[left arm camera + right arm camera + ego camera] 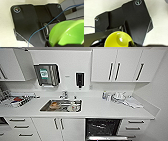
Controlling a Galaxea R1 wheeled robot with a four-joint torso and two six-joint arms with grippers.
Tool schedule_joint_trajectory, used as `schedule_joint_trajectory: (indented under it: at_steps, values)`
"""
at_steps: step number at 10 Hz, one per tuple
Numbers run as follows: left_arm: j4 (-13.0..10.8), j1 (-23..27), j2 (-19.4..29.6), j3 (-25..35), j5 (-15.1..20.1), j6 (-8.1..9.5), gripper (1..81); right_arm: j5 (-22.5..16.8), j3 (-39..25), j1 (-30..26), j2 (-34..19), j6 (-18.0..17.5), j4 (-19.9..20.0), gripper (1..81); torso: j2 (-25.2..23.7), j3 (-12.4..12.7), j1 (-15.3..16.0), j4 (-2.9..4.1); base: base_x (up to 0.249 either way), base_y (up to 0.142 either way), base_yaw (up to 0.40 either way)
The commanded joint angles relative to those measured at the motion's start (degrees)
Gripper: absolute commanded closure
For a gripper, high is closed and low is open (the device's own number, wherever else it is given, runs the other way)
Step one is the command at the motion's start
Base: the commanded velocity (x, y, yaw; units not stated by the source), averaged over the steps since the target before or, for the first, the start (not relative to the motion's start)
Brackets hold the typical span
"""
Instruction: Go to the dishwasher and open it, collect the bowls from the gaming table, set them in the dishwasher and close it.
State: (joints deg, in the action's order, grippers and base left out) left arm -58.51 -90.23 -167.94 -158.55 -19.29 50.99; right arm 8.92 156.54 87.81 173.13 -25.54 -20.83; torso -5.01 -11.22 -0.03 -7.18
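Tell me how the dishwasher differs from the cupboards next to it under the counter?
The dishwasher stands open, showing a dark interior with racks; the lower cupboards to its left are shut. The dishwasher's opening looks black with a metallic door edge at the bottom, while the cupboards are plain white. The cupboards carry upright bar handles; no such upright handle shows on the dishwasher. Both sit under the same white counter, in one row.

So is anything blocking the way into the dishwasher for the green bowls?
Nothing visible does. The dishwasher under the counter already stands open, showing its dark racks. One green bowl shows close in the left wrist view, another bowl in the right wrist view.
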Motion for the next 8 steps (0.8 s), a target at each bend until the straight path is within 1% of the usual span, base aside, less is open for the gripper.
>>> schedule_joint_trajectory:
  at_steps: [1, 8]
  values:
    - [-0.55, 1.24, 0.58, -0.18, 1.62, -0.02, 81.1, -2.51, 0.07, -1.97, -0.22, 0.05, -0.35, 81.1, 0.0, 0.0, 0.03, 0.0, 0.138, -0.073, 0.0]
    - [-0.46, 0.89, 0.58, -0.18, 1.62, -0.02, 81.1, -2.33, 0.07, -2.06, -0.48, 0.05, -0.26, 81.1, 0.0, 0.0, 0.03, 0.0, 0.138, -0.072, 0.0]
